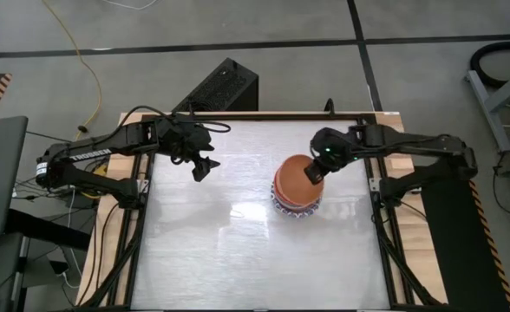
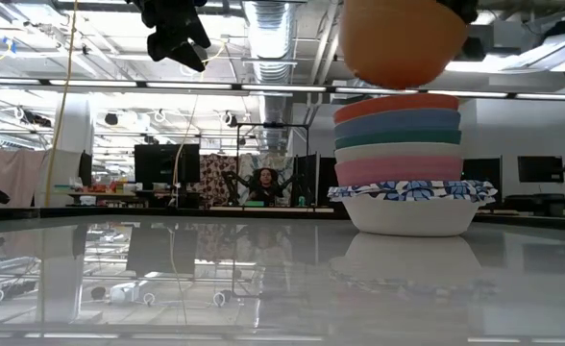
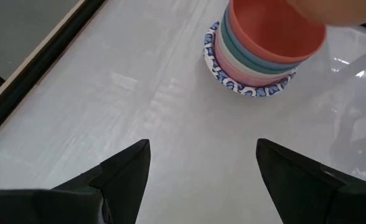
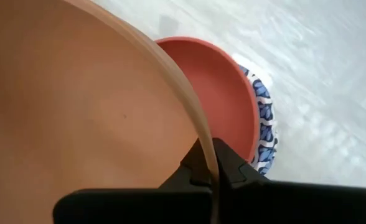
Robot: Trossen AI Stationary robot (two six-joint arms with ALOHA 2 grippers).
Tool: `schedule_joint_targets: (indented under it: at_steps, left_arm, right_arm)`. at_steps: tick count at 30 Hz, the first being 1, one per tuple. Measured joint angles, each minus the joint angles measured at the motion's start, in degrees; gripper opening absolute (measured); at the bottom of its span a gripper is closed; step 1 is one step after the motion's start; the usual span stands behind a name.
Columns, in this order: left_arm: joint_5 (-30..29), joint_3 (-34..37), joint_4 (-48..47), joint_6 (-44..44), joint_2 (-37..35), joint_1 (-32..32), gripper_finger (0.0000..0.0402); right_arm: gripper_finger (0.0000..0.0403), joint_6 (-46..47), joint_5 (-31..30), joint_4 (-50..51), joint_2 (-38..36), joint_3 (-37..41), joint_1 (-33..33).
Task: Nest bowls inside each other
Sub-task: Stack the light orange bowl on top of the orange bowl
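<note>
A stack of nested bowls [image 2: 409, 163] stands right of the table's middle. A blue-and-white patterned bowl [image 2: 412, 204] is at the bottom, with pink, cream, green and blue ones above it and a red bowl [image 4: 217, 81] on top. An orange bowl [image 2: 400, 43] hangs just above the red one, with my right gripper [image 4: 211, 167] shut on its rim. My left gripper [image 3: 201, 168] hovers open and high over the table's left half [image 1: 205, 166], well clear of the stack [image 3: 258, 53]. My right gripper pinches the orange bowl's rim [image 4: 203, 140] on the side toward the table's right edge [image 1: 314, 173], one finger inside the bowl and one outside. The fingers slant down from the right. The bowl hangs mouth up, lifted clear, directly over the red bowl.
The white tabletop [image 1: 238, 251] is bare around the stack, inside a dark frame rail [image 1: 138, 225]. A black box [image 1: 225, 85] sits beyond the far edge. In the low view the room behind shows monitors and a seated person [image 2: 263, 183].
</note>
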State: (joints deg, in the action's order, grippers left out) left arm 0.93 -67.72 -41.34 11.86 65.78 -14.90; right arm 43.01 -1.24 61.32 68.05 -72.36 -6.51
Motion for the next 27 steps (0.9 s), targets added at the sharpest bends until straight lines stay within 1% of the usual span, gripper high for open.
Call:
schedule_joint_targets:
  at_steps: [5,14,19,27]
  left_arm:
    - [0.1,0.0,0.0,0.0,0.0,0.0,0.0281]
    - [0.1,0.0,0.0,-1.2,0.0,0.0,0.0281]
    - [0.1,0.0,0.0,-1.7,0.0,0.0,0.0281]
    - [0.2,0.0,-0.1,-0.6,0.0,0.0,0.0281]
  right_arm:
    - [0.0005,-2.6,1.8,0.1,2.5,0.0,-2.7]
    - [0.0005,-3.2,2.9,3.1,2.0,0.0,-7.2]
    - [0.0005,-4.3,4.6,3.1,2.5,0.0,-7.5]
    - [0.0006,-4.5,4.5,3.2,2.4,0.0,-7.5]
